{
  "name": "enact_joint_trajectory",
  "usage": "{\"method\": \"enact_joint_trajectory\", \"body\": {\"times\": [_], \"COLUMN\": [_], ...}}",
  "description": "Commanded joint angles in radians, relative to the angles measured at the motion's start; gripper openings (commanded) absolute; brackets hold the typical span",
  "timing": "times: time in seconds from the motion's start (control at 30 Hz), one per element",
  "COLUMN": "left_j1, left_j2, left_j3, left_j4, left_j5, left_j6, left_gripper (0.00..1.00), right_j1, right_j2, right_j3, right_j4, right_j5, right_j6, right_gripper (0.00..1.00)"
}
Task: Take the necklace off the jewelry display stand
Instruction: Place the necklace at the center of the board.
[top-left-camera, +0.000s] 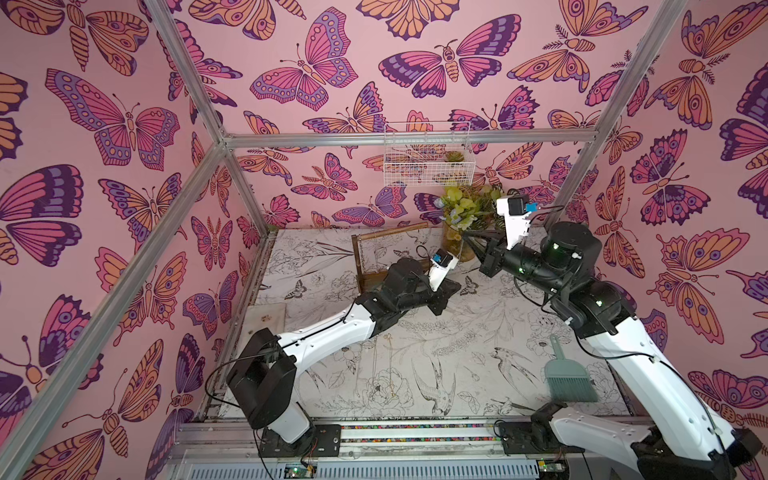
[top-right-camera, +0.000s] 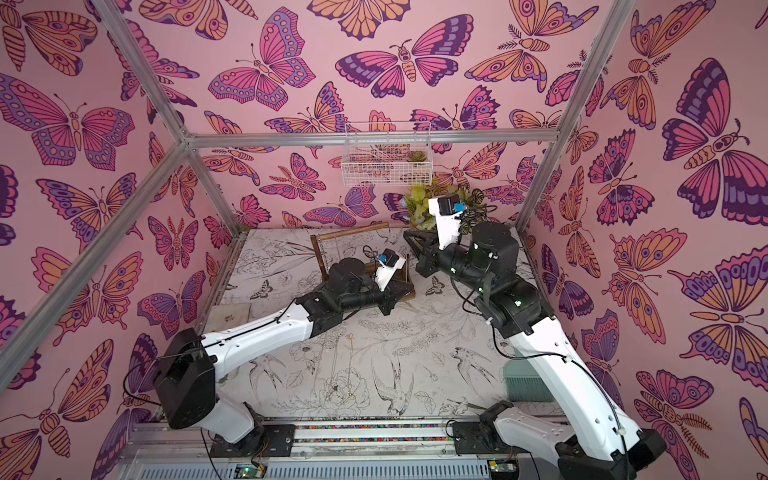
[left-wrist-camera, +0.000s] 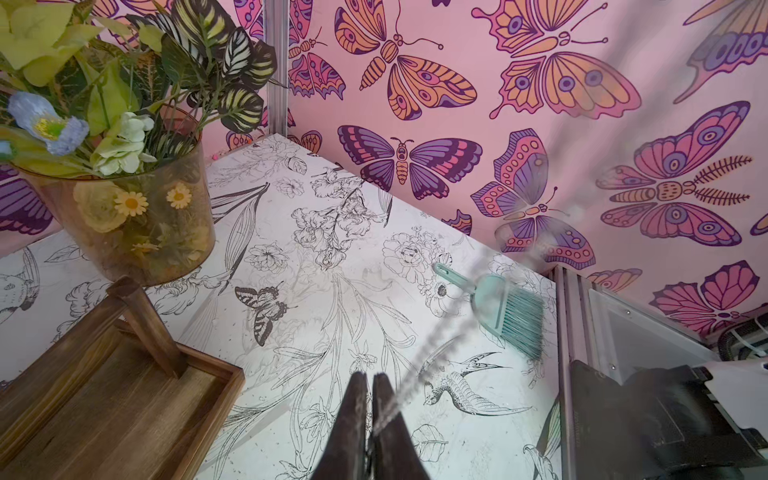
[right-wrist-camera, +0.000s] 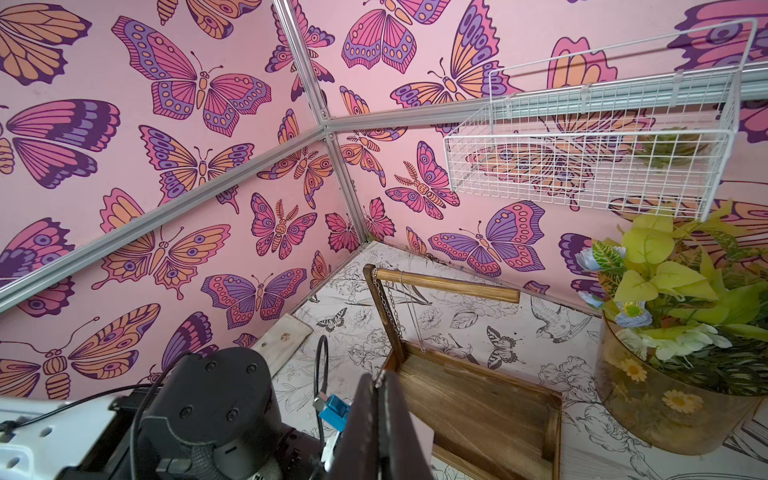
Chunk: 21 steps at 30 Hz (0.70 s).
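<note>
The left tool (left-wrist-camera: 370, 378) is pinched shut on a thin necklace (left-wrist-camera: 436, 351), whose blurred chain trails away from the fingers over the bench (left-wrist-camera: 316, 257) on the side away from the jewelry display stand (left-wrist-camera: 104, 395). It appears already clear of the top bar, and is probably held out there to avoid snagging an upright. The right tool (right-wrist-camera: 378, 376) is closed, probably on something thin, and hovers near the stand's tray, likely keeping clear, while other chains (right-wrist-camera: 388, 303) hang from the bar's far end.
</note>
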<state>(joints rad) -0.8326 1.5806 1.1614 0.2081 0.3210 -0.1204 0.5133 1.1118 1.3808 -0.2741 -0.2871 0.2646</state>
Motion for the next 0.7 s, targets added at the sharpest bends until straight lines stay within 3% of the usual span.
{"method": "enact_joint_trajectory", "body": {"times": [0.0, 0.67], "left_j1": [-0.009, -0.133], "left_j2": [-0.017, -0.206], "left_j3": [-0.021, -0.298], "left_j4": [-0.006, -0.082], "left_j5": [-0.011, -0.191], "left_j6": [-0.008, -0.152], "left_gripper": [0.09, 0.07], "right_j1": [0.007, 0.065], "right_j2": [-0.006, 0.002], "right_j3": [0.004, -0.269], "right_j4": [0.006, 0.131], "right_j5": [-0.014, -0.035], "right_j6": [0.016, 0.118], "right_gripper": [0.00, 0.00]}}
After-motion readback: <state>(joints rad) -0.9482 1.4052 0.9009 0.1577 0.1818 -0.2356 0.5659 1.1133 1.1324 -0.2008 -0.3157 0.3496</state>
